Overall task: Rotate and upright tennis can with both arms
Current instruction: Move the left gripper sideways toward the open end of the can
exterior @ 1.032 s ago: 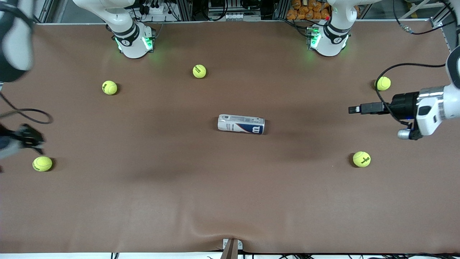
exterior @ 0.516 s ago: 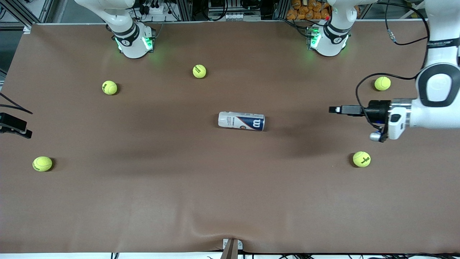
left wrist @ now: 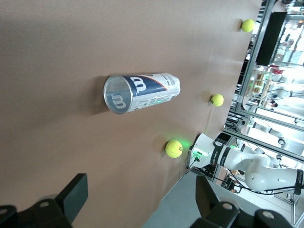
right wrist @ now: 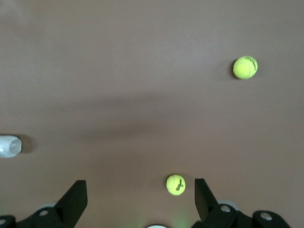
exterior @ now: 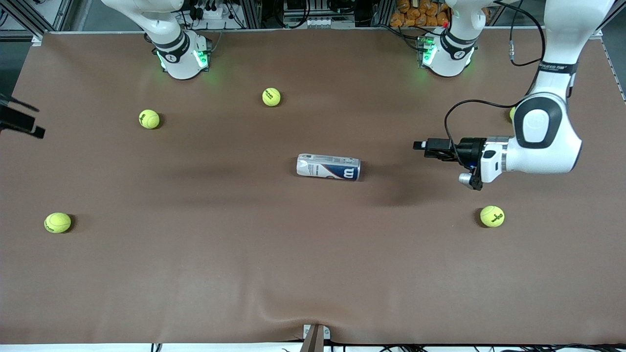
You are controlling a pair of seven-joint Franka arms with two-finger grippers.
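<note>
Tennis can (exterior: 328,167) lies on its side mid-table, bare brown table (exterior: 313,254) all round it, so open approach to both ends. Left gripper (exterior: 419,145), jaws wide, hangs over the table toward left arm's end; nothing btwn it and the can's silver rim (left wrist: 116,95). Right gripper (exterior: 34,131), also open, sits at the right arm's edge; path to can is clear, w/ one ball (exterior: 149,119) farther from cam and another (exterior: 57,222) nearer. Ball (exterior: 492,216) lies nearer cam than left gripper, off the line.
</note>
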